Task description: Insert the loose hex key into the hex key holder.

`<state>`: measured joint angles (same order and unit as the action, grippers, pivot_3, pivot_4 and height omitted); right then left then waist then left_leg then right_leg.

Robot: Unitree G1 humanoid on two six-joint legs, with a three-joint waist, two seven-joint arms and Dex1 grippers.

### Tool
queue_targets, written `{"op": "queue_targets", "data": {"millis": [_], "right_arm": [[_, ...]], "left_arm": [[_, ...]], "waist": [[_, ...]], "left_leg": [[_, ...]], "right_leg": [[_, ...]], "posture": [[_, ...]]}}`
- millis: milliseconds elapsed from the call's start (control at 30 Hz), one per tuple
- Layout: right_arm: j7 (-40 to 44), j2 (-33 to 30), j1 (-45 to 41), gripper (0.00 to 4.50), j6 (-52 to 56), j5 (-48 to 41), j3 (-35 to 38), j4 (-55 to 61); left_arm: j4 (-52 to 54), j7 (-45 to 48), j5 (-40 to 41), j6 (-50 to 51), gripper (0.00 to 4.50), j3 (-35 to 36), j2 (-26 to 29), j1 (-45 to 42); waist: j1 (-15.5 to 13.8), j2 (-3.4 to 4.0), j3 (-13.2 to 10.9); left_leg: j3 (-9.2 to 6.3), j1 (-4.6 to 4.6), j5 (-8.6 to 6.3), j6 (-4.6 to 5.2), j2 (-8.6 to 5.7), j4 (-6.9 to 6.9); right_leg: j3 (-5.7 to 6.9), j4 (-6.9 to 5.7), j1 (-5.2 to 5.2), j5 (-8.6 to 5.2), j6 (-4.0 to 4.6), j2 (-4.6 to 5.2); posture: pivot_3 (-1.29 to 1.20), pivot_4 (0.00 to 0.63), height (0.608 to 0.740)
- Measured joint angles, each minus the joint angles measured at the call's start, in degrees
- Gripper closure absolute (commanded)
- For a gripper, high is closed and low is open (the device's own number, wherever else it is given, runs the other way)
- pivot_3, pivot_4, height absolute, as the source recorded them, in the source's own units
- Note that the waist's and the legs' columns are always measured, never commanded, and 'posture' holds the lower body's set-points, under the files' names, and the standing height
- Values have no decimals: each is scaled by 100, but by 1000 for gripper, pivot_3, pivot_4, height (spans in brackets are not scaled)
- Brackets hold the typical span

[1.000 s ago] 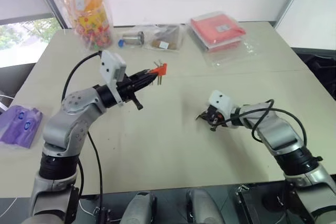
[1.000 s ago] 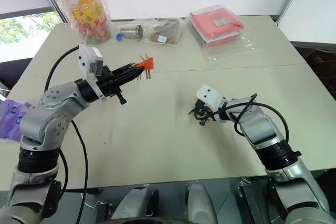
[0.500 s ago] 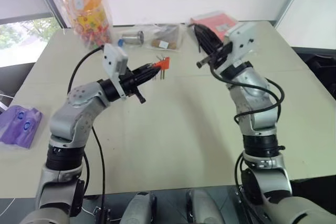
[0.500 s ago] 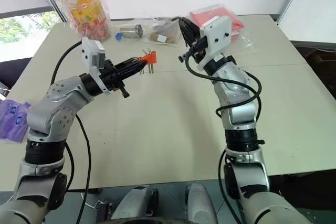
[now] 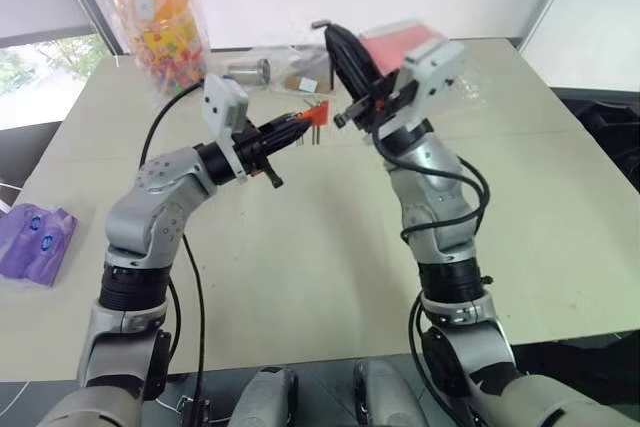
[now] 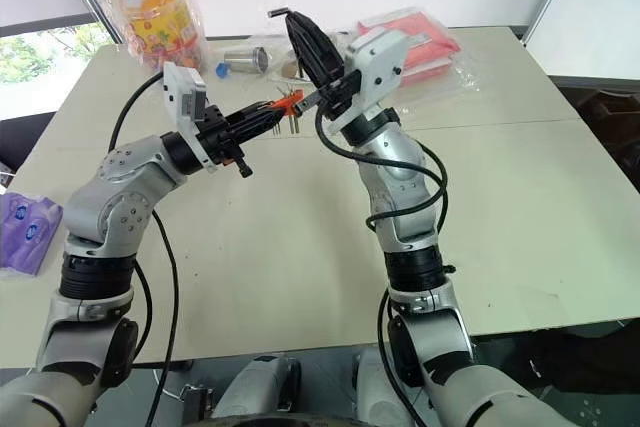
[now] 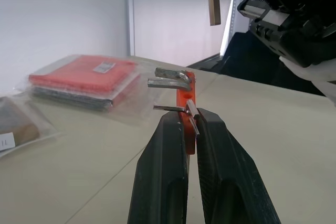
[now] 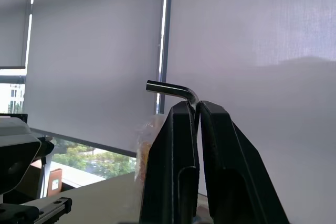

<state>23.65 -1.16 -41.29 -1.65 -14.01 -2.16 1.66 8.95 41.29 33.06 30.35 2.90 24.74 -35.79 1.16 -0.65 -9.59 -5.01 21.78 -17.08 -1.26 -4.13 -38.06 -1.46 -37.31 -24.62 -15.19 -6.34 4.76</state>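
Left eye view: the hex key holder (image 5: 318, 112) is being gripped by the left claw (image 5: 300, 122), clenched on it above the pale surface (image 5: 330, 237). The loose hex key (image 8: 176, 89) is being pinched in the clenched right claw (image 5: 325, 32), raised just beside and above the holder. For a clean insertion, the key's long leg is probably best lined up with a free slot before being eased in. A red packet (image 5: 405, 47) and snack bags (image 5: 165, 27) are lying well behind, obstructing nothing.
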Motion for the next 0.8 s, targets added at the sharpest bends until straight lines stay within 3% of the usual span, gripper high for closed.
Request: {"op": "queue_targets", "data": {"millis": [800], "right_arm": [[-244,41,21,4451,-547,425,-192,-508]], "left_arm": [[185,-114,2,22,4500,1,1,20]], "waist": [[1,1,0]], "left_leg": [[0,0,0,0,0,1]], "right_leg": [[0,-1,-1,0,0,0]], "posture": [[0,150,740]]}}
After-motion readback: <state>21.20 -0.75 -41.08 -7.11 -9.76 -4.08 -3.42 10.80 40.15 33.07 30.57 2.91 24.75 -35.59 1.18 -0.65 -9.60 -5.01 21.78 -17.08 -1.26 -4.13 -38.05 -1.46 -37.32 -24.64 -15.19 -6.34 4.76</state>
